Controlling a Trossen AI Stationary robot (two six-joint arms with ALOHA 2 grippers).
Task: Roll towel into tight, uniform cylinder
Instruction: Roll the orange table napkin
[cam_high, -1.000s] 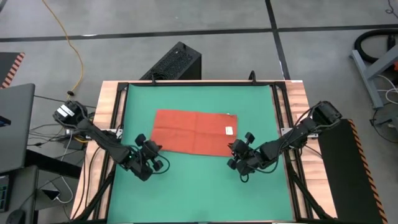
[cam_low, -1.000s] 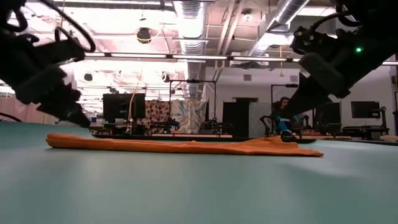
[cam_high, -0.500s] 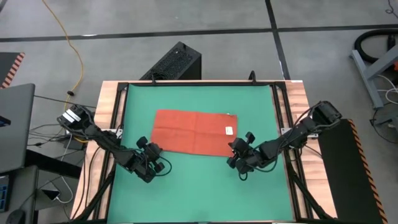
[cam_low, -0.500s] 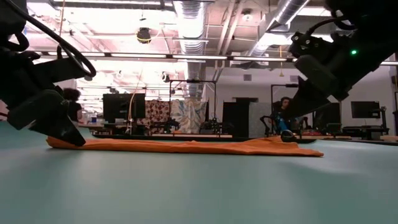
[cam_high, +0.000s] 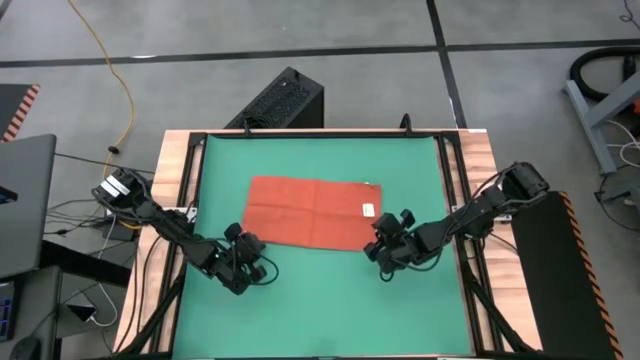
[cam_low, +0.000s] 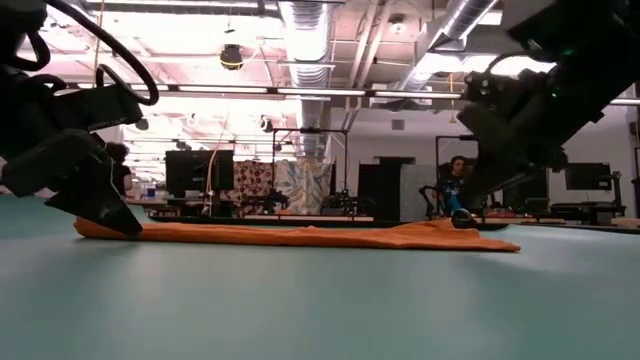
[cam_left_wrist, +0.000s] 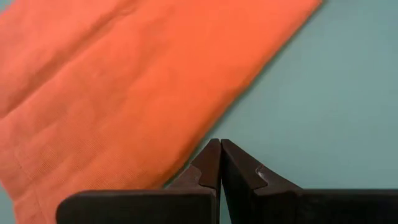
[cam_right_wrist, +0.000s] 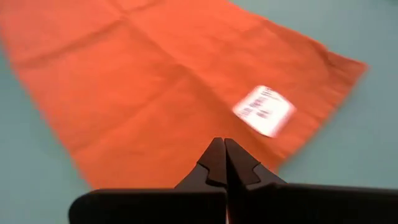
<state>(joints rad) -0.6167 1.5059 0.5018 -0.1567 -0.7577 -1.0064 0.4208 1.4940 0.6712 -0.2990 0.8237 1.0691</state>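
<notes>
— Where's the towel (cam_high: 312, 212)?

— Flat on the green mat (cam_high: 320, 310), centre of the overhead frame, white tag (cam_high: 367, 209) toward its right end.

— Your fingers?

— Left gripper (cam_high: 243, 243) clenched empty at the lower-left corner; right gripper (cam_high: 377, 243) pinched closed at the lower-right edge, gripping nothing.

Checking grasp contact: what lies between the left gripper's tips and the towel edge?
Only bare green mat: in the left wrist view, the shut left gripper points just outside the towel edge.

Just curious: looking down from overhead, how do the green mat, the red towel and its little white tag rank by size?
1. Green mat, largest.
2. Towel, far smaller than the mat.
3. White tag, a tiny patch on the towel.
</notes>
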